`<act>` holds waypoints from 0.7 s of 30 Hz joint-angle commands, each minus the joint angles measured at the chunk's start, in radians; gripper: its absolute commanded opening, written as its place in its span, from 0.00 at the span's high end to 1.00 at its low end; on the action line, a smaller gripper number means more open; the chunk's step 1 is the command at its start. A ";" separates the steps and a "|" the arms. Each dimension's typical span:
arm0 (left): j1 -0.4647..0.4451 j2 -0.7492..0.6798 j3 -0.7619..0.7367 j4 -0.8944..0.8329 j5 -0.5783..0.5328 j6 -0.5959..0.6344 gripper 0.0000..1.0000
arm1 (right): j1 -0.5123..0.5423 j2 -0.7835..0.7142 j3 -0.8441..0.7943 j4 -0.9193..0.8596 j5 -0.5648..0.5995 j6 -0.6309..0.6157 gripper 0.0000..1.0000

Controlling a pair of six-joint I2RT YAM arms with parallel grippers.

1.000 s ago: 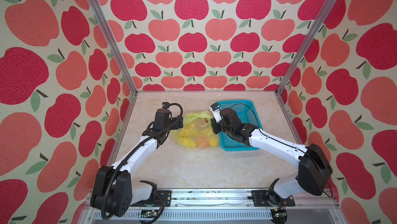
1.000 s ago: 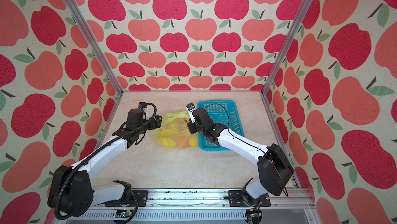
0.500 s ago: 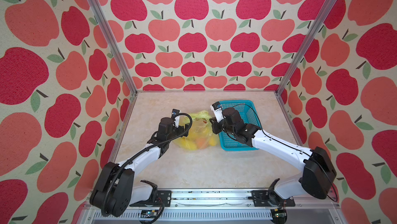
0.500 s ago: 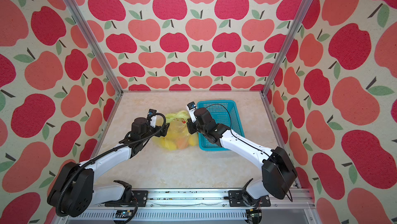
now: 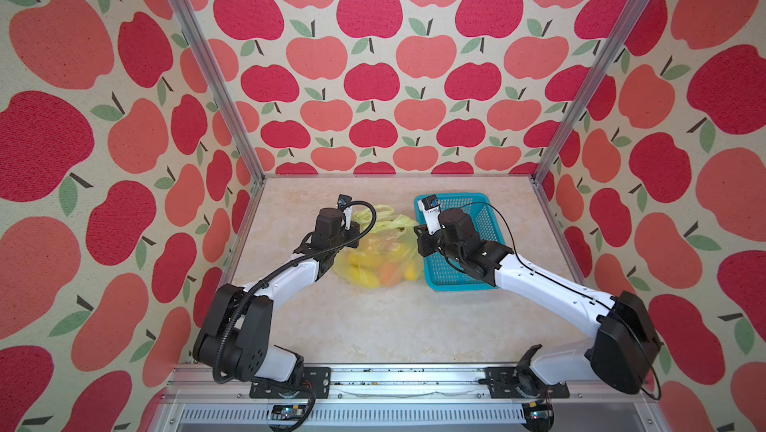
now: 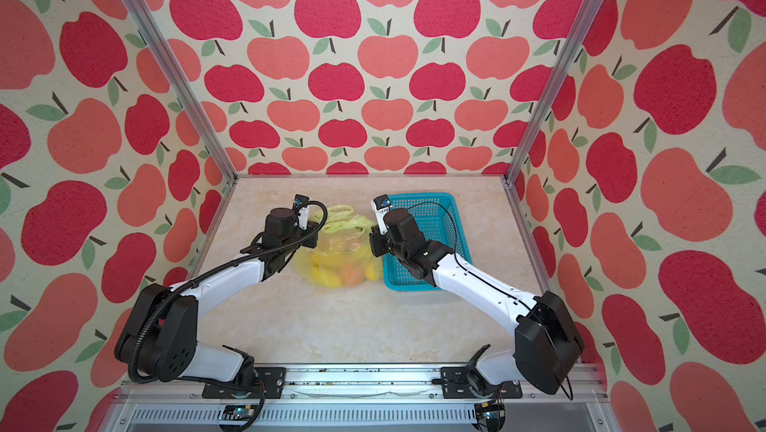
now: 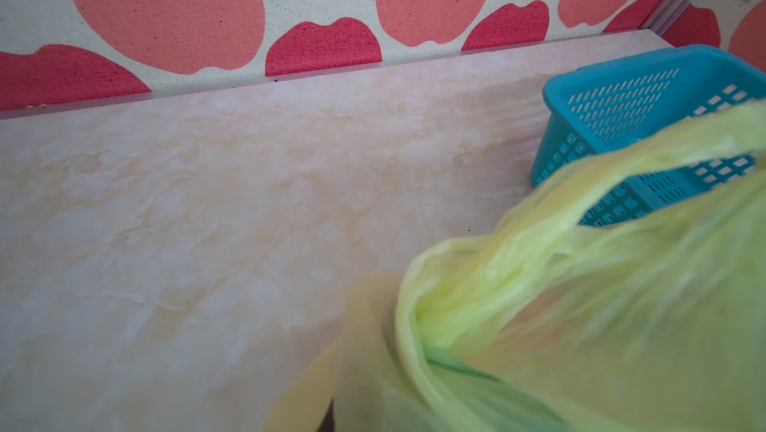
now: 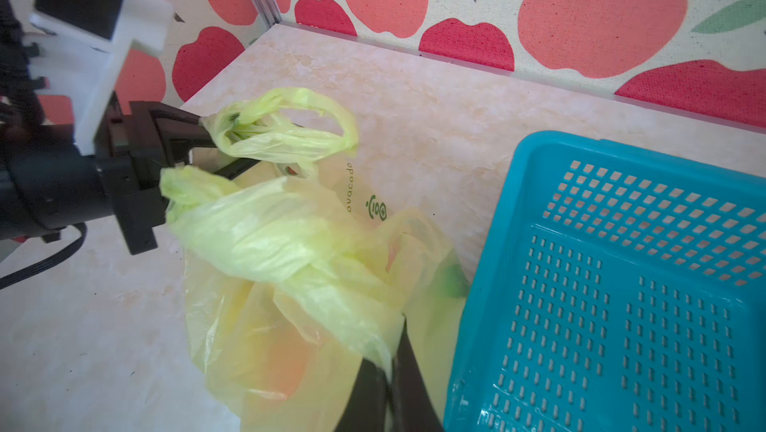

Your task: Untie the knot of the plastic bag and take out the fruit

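Note:
The plastic bag (image 5: 379,256) lies mid-table, thin and yellow-green, and shows in both top views. Yellow and orange fruit (image 5: 387,275) show through its skin. The knot (image 8: 315,260) is a twisted lime band across the bag's top. My left gripper (image 8: 226,146) is shut on a handle loop (image 8: 290,135) at the bag's far left. My right gripper (image 8: 391,372) is shut on a strip of the bag coming off the knot, on the basket side. In the left wrist view the bag (image 7: 621,305) fills the near corner and hides the jaws.
A turquoise perforated basket (image 5: 456,195) stands right of the bag, touching it, with my right arm reaching over it. Apple-print walls enclose the table on three sides. Bare marble tabletop (image 5: 393,326) lies in front of the bag.
My left gripper stood open beside the bag. It swung to the right and has closed on the handle loop. The right gripper has kept its hold and barely moved.

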 commanded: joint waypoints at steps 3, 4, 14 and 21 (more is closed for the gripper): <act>0.070 -0.143 -0.070 -0.019 0.020 -0.088 0.87 | -0.045 -0.070 -0.069 0.067 0.038 0.074 0.87; 0.090 -0.167 -0.080 -0.022 0.051 -0.108 0.86 | -0.046 -0.083 -0.086 0.081 0.045 0.073 0.84; 0.087 -0.273 -0.114 0.002 0.242 -0.092 0.49 | 0.084 -0.124 -0.087 0.141 0.041 -0.201 0.30; 0.079 -0.253 -0.101 0.004 0.215 -0.093 0.12 | 0.159 -0.048 -0.062 0.164 0.038 -0.324 0.02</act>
